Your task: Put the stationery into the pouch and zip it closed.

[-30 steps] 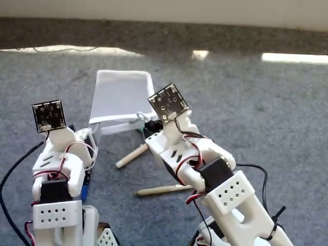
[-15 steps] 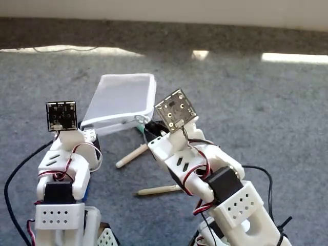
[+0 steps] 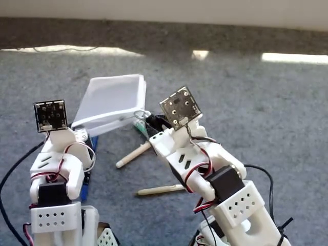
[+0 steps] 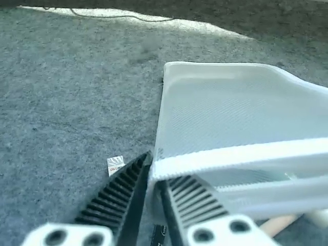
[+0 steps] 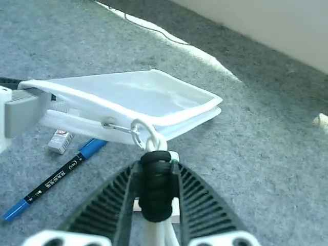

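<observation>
Your left pincer clamps the white mesh pouch by a corner, right pincer its zip cord; blue pen, wooden pencils lie unpacked.

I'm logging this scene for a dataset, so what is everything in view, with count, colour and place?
pouch: one, white mesh, held up off the carpet between the two grippers
zip pull: one, metal ring with white and black cord, at the pouch's near edge
pen: one, blue and black, on the carpet below the pouch
small block: one, whitish, on the carpet by the pen
pencils: two, beige, on the carpet between the arms
carpet: grey, under everything
left gripper: shut on a pouch corner
right gripper: shut on the zip pull
</observation>
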